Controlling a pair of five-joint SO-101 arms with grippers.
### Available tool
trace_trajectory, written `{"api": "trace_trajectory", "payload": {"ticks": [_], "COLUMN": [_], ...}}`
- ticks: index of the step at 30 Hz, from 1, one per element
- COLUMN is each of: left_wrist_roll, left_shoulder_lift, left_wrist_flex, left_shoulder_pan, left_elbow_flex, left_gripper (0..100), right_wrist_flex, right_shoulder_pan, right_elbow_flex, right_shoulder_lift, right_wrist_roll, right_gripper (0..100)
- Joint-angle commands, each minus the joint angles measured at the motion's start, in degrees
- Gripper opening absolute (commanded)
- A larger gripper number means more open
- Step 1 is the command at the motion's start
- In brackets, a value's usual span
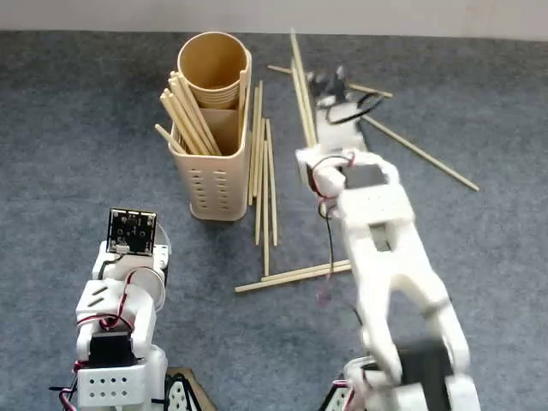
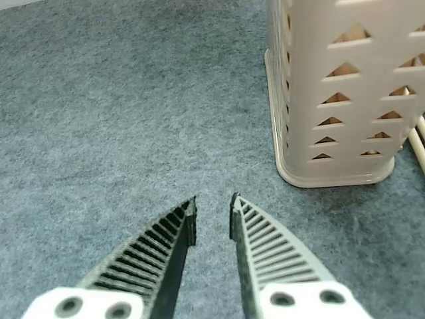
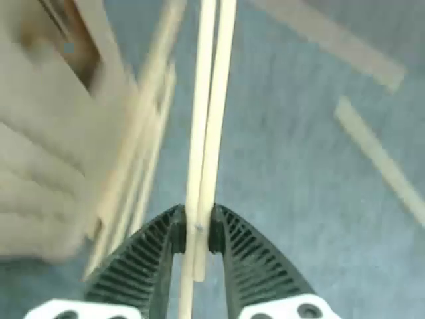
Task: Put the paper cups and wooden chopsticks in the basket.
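A beige slotted basket [image 1: 210,175] [image 2: 339,86] [image 3: 53,173] stands upright with stacked paper cups [image 1: 212,67] in its far half and several wooden chopsticks [image 1: 190,116] in its near half. My right gripper [image 1: 325,90] [image 3: 197,229], to the right of the basket, is shut on a pair of chopsticks [image 1: 301,90] [image 3: 209,126] that point away from the arm. My left gripper [image 1: 131,229] [image 2: 212,211] sits low, near and left of the basket, slightly open with nothing between its fingers.
Loose chopsticks lie on the grey carpet: several [image 1: 264,171] along the basket's right side, a pair [image 1: 291,276] crosswise nearer the arms, one long stick [image 1: 419,152] to the far right, and another [image 1: 370,88] behind the right gripper.
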Motion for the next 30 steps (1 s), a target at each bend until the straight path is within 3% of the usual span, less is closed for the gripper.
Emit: {"api": "trace_trajectory", "payload": {"ticks": [1, 6, 12, 17, 28, 30], "left_wrist_roll": [-0.88, -0.88, -0.97, -0.97, -0.97, -0.97], "left_shoulder_lift": [-0.22, -0.22, -0.22, -0.22, -0.22, -0.22], "left_wrist_flex": [-0.70, -0.70, -0.79, -0.79, -0.88, -0.88], "left_shoulder_pan": [0.84, 0.84, 0.84, 0.84, 0.92, 0.92], "left_elbow_flex": [-0.31, -0.31, -0.31, -0.31, -0.22, -0.22], "left_gripper": [11, 11, 11, 11, 11, 11], "right_wrist_flex": [-5.14, -15.69, -26.42, -34.68, -34.59, -34.51], "right_shoulder_pan": [-4.88, -13.23, -20.62, -20.97, -20.79, -20.79], "right_elbow_flex": [-2.77, -3.82, -4.53, -5.41, -7.34, -7.25], "right_shoulder_lift": [-15.87, -19.47, -13.67, -3.30, 2.77, 2.86], "right_wrist_roll": [-0.62, -0.53, -0.53, -0.62, -1.14, -1.14], "right_gripper": [0.5, 0.5, 0.5, 0.5, 1.4, 5.3]}}
